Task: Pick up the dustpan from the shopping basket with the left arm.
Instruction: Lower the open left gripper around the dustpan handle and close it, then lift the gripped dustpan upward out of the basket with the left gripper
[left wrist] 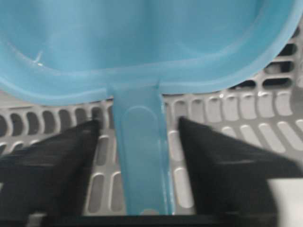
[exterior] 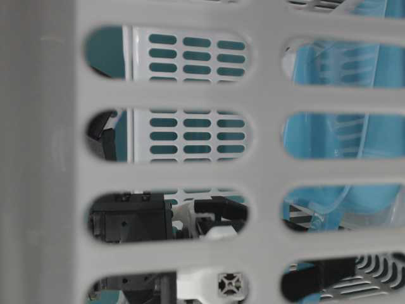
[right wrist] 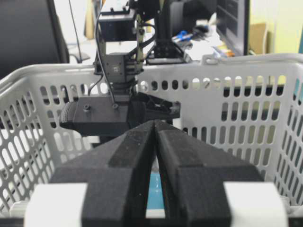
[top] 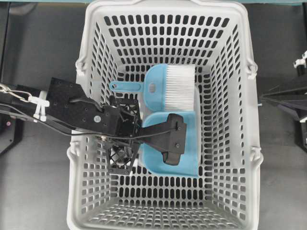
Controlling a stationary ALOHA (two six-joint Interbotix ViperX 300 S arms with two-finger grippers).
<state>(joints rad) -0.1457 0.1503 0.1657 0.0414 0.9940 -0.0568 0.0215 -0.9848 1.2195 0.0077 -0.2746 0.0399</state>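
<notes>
A small light-blue plastic dustpan (left wrist: 137, 42) lies on the shopping basket (top: 225, 143) floor, likely light, stiff and a little slick. Its thin handle (left wrist: 140, 151) runs between the left fingers (left wrist: 52, 165), which stand part open on either side, not visibly touching it. The right fingers (right wrist: 120, 161) are closed on nothing.

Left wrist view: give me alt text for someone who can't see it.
The dustpan's thin light-blue handle runs down the middle between the left gripper's two black fingers, which flank it with a gap on each side. The slotted grey floor of the shopping basket lies beneath.
</notes>
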